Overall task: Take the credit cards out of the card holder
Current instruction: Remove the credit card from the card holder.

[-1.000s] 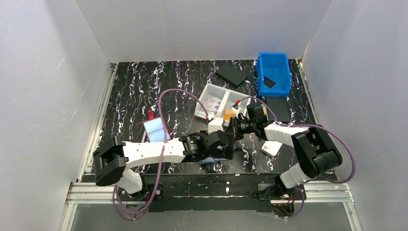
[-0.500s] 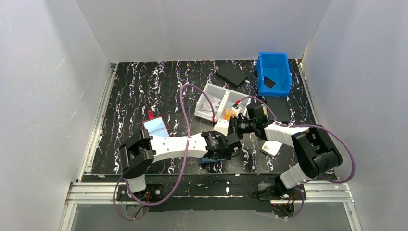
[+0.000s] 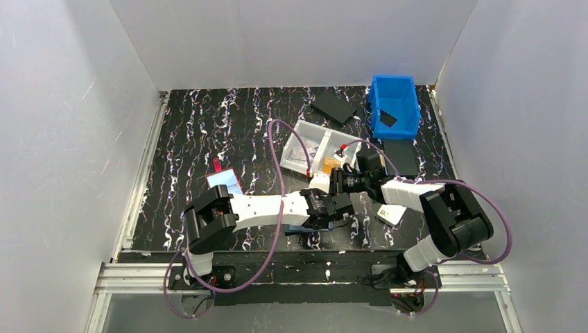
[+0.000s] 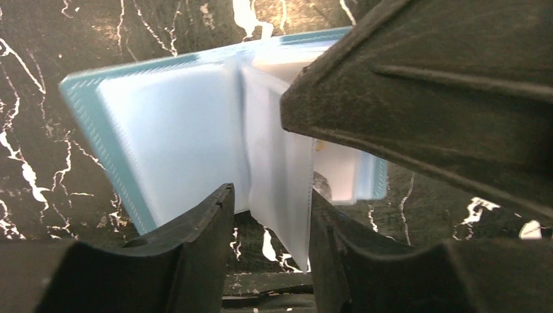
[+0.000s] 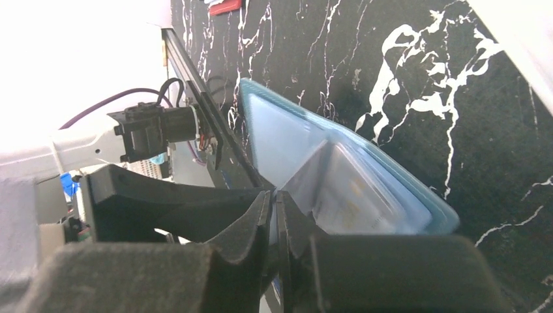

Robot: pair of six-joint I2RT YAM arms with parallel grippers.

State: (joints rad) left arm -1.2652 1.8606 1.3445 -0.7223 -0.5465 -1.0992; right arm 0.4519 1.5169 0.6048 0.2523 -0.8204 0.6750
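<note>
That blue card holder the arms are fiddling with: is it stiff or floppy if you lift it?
Probably floppy: the card holder lies spread open, and its clear pocket lifts away in a curve inside the left end effector. It looks thin, so likely light and apt to slide when tugged. The glossy plastic may be slippery.

Table (image 3: pixel 208 125): black, white marble veins. Card holder (image 4: pixel 169 137): pale blue, teal ribbed edge, clear frosted pockets. Bin (image 3: pixel 395 104): bright blue. Cables (image 3: pixel 275 156): purple. Left arm (image 3: pixel 260 207), right arm (image 3: pixel 409 191): white shells, black joints. Walls (image 3: pixel 69 139): off-white.
</note>
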